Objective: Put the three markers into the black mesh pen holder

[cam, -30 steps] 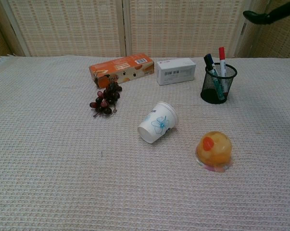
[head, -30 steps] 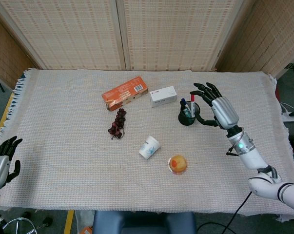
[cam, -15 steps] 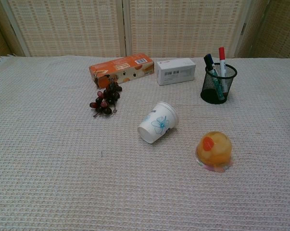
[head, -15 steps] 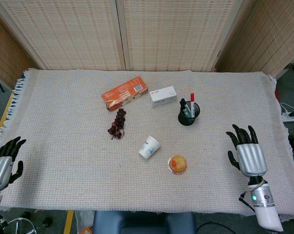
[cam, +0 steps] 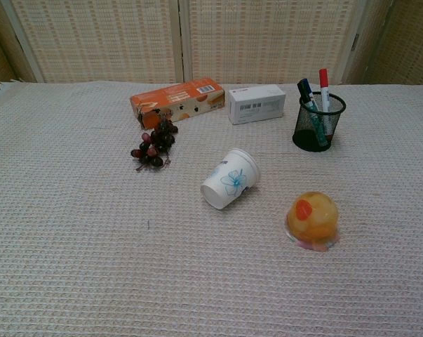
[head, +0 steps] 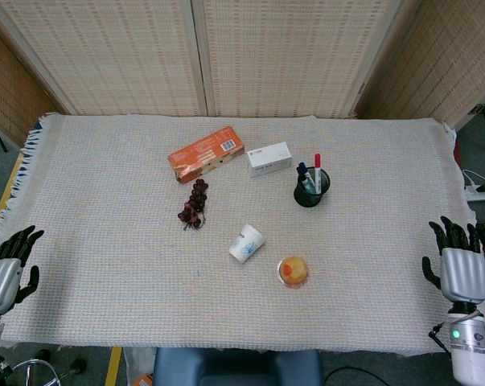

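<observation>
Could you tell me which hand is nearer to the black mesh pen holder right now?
The right hand, at the table's right edge, is nearer the black mesh pen holder; the left hand sits at the far left edge.

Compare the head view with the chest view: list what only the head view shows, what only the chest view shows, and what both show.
Only the head view shows the left hand and right hand, both holding nothing at the table's near corners, plus the cloth's edges.

Only the chest view clearly shows the blue flower print on the tipped paper cup.

Both show the black mesh pen holder with markers standing in it, the orange box, white box, grapes and jelly cup.
</observation>
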